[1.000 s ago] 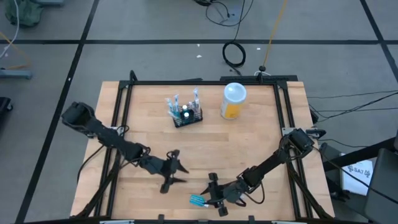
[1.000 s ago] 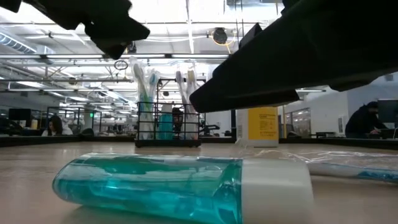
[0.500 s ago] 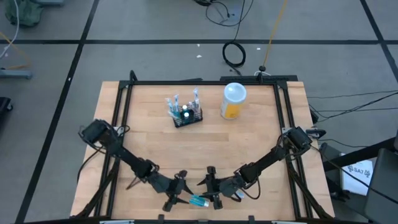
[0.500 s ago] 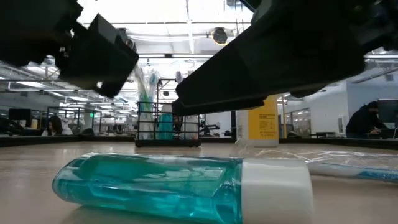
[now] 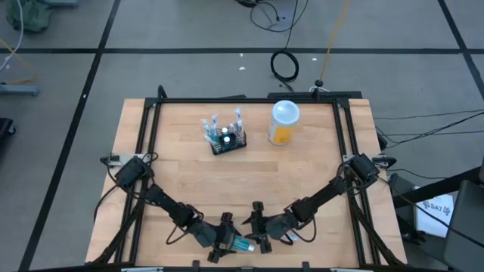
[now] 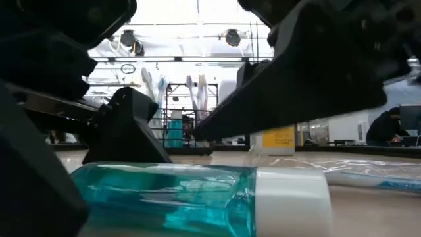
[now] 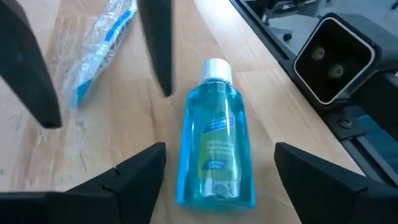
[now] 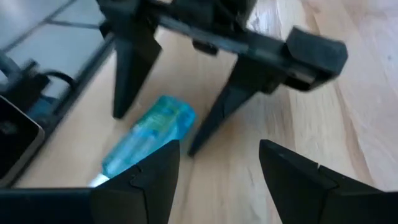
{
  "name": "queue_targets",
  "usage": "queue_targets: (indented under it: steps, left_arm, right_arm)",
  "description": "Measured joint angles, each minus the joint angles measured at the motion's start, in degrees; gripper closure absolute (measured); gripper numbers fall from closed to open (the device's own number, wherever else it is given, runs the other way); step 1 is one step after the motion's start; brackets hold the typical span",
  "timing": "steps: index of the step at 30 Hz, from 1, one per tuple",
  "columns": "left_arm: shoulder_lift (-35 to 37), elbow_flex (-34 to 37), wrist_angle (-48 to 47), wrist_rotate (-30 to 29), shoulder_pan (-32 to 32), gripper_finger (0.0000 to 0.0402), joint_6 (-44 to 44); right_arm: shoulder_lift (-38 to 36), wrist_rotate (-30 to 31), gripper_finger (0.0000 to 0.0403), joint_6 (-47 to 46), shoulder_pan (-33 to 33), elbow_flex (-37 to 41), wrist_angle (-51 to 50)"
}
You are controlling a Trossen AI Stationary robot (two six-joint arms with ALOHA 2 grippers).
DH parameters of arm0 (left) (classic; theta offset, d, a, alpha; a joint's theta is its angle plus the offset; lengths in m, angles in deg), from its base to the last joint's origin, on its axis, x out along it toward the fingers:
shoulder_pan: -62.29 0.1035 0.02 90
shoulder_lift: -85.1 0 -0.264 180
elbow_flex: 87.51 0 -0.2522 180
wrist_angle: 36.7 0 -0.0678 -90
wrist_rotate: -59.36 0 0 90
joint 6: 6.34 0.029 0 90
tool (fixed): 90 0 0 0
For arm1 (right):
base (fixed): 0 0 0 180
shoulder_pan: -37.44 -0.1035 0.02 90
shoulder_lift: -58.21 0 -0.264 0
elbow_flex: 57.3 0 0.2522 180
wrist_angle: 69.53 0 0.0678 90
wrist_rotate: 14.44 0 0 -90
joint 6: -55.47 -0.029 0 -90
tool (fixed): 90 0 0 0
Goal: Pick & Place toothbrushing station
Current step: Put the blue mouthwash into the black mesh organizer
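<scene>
Wooden table with a black frame: the toothbrushing station stands toward the far side, left of a white-lidded container. At the near edge a blue mouthwash bottle lies flat. Left gripper is spread open around its base end; right gripper hangs open just beside its cap, holding nothing

I can read no text: the green label on the blue bottle below me is too blurred.
</scene>
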Motion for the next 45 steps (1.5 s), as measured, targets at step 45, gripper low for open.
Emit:
queue_targets:
  steps: [45]
  left_arm:
    - [18.4,0.1,-40.4,-18.0,1.9,0.0218,-6.3]
  right_arm:
    - [0.0,3.3,0.0190,-7.2,6.4,0.0,-1.5]
